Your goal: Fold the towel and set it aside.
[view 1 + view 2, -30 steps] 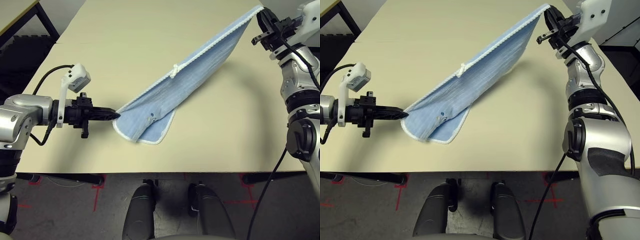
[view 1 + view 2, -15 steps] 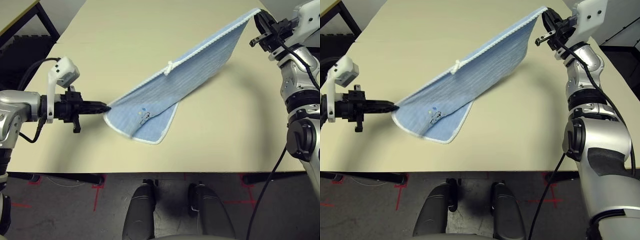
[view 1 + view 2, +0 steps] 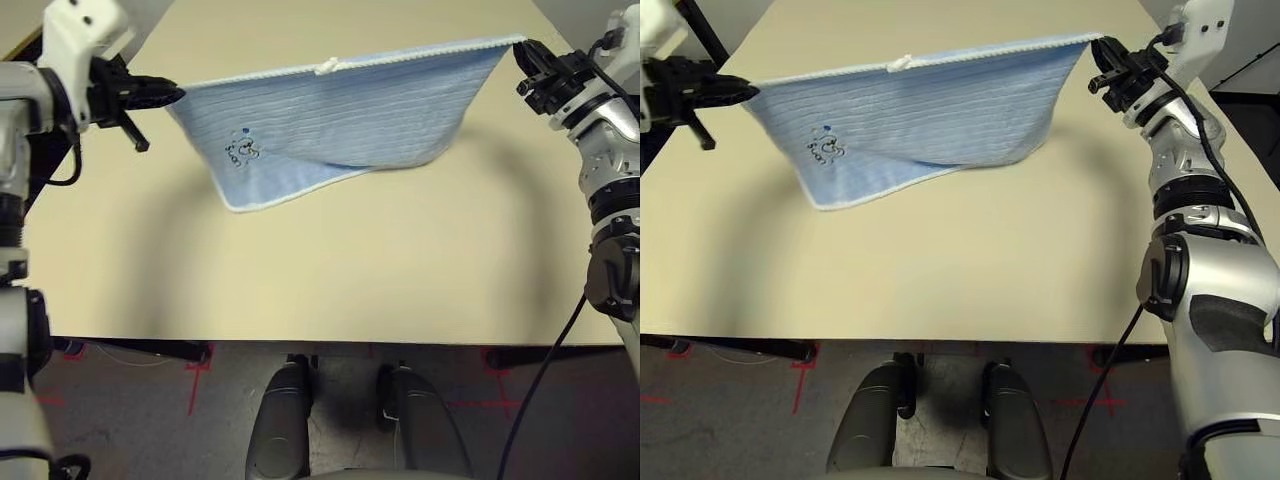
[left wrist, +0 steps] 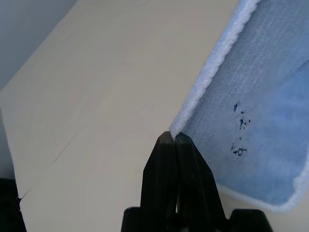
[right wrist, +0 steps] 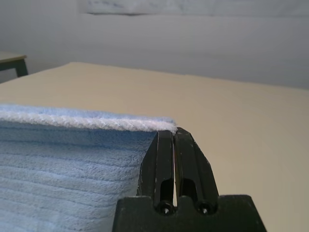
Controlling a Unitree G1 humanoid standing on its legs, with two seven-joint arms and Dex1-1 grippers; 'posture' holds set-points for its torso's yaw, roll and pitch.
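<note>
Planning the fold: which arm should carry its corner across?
Either, probably: left end effector and right end effector each pinch a top corner of the towel, stretched level between them above the table.

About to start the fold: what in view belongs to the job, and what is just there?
Part of the job:
- towel, stretched in the air above the table
- left gripper, shut on one top corner
- right gripper, shut on the other top corner

Just there:
- table
- red tape marks on the floor

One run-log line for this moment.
left gripper: shut on towel corner | right gripper: shut on opposite corner | towel: stretched above table
</note>
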